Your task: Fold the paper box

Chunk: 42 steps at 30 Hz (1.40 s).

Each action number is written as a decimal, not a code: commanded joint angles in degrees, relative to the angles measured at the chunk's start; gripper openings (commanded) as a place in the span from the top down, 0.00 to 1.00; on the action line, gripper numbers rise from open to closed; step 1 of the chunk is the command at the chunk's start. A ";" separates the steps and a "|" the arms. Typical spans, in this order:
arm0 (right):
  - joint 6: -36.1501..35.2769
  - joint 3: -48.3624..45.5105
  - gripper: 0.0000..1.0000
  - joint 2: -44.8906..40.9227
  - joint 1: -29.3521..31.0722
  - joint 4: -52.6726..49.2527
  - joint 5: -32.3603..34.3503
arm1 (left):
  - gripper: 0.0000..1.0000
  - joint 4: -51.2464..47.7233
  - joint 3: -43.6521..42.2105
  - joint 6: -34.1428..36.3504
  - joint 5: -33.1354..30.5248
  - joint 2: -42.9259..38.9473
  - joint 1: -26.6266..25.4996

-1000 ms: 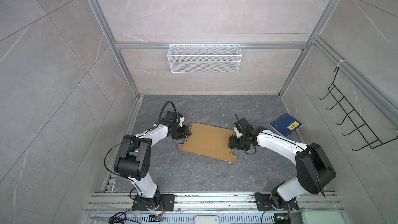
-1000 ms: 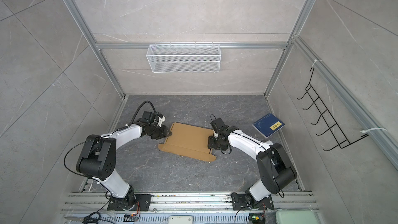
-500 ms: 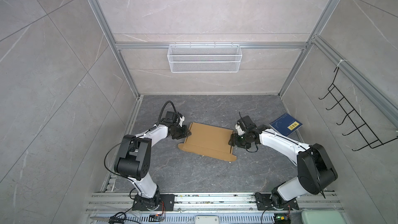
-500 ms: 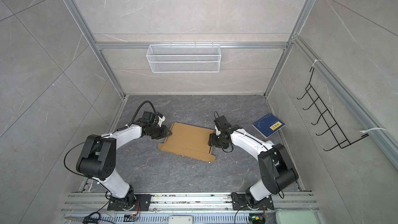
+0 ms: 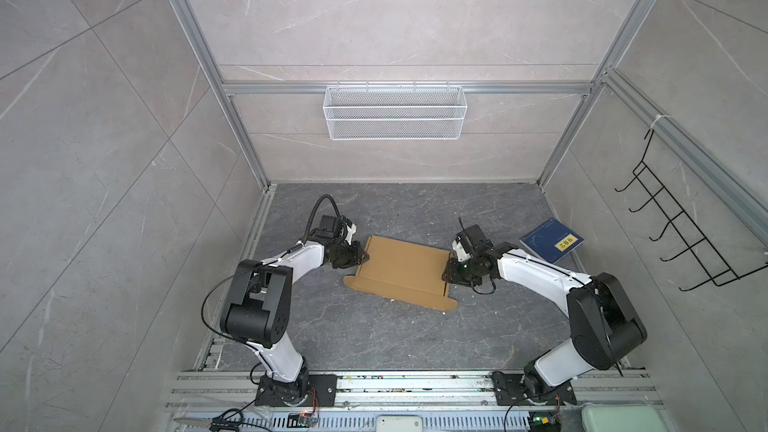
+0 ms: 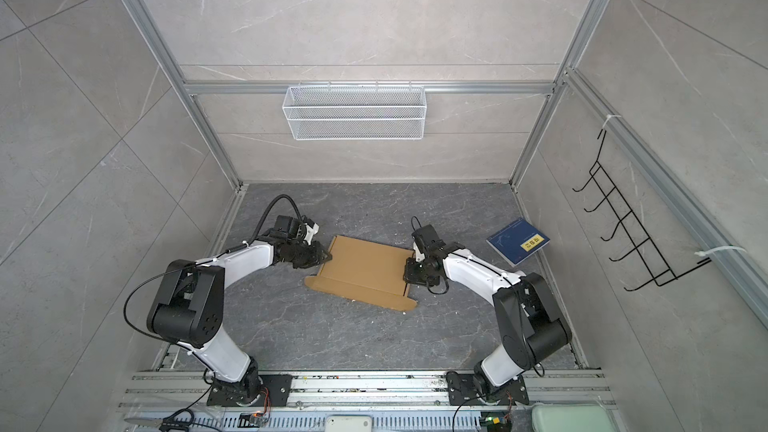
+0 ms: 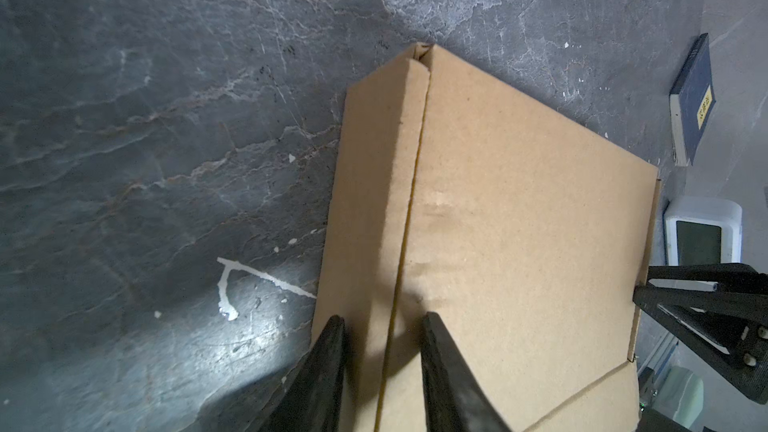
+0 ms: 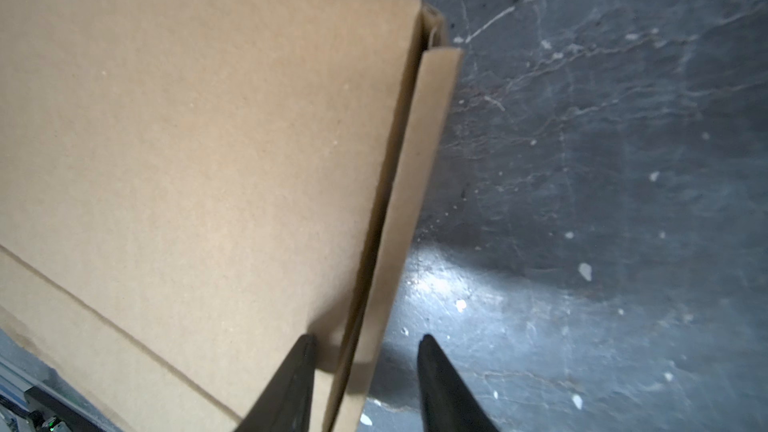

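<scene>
the paper box (image 5: 401,274) lay on the stone table (image 5: 374,338) with one arm at each end, likely so both side walls could be pressed in together. the left gripper (image 7: 383,316) straddled its side wall, jaws partly apart, pinch unclear; the right gripper (image 8: 365,336) stood open astride the opposite flap, outer finger clear of it

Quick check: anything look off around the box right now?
Yes. The box lies skewed to the edges of the table. Its end flap, seen in the right wrist view, gapes away from the lid instead of sitting tucked. White crumbs dot the table around it.
</scene>
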 commanded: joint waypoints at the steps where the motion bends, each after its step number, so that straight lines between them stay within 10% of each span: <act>1: 0.11 1.20 0.56 0.62 0.00 -1.48 -0.43 | 0.68 -1.62 -1.03 -0.59 -1.42 -0.92 -0.46; 23: 2.48 0.45 0.74 1.98 0.00 1.92 -3.87 | 0.72 -1.16 -1.26 -1.32 -0.97 -0.88 -0.94; 42: 0.25 3.46 0.53 2.26 -1.21 -1.01 -2.49 | 0.70 -3.56 -4.88 -2.53 -2.83 -9.38 -3.01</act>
